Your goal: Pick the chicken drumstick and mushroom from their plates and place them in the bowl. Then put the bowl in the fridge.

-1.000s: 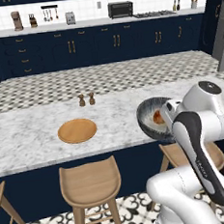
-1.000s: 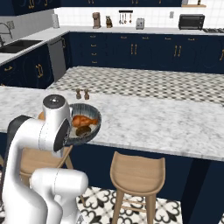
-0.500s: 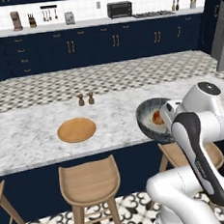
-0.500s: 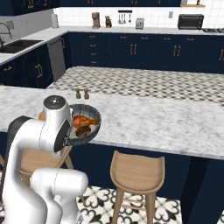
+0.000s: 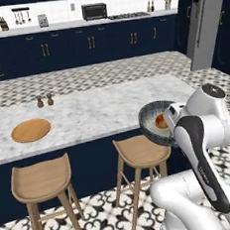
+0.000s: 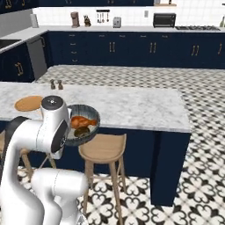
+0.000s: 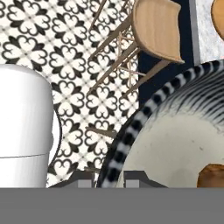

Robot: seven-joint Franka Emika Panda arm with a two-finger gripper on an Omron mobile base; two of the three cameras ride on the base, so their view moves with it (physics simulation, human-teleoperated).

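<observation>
Gripper [image 7: 103, 179] clamped on the near rim of the bowl [image 6: 82, 124], fingers one each side of the rim wall at 6 o'clock in hand view. Bowl is off the counter [image 6: 132, 105], held over a wooden stool [image 6: 102, 147]. Chicken drumstick [image 6: 83, 121] and mushroom [image 6: 81, 132] sit inside. Tan plate [image 5: 31, 130] on the counter at 9 o'clock in left base view; fridge [image 5: 205, 21] at 1 o'clock.

My home kitchen, navy cabinets [image 5: 95, 41] along the back wall, marble island counter [image 5: 101, 111] before me, wooden bar stools [image 5: 41, 181], toaster oven [image 5: 94, 11], stove [image 5: 127, 15], patterned tile floor [image 6: 193, 176].
</observation>
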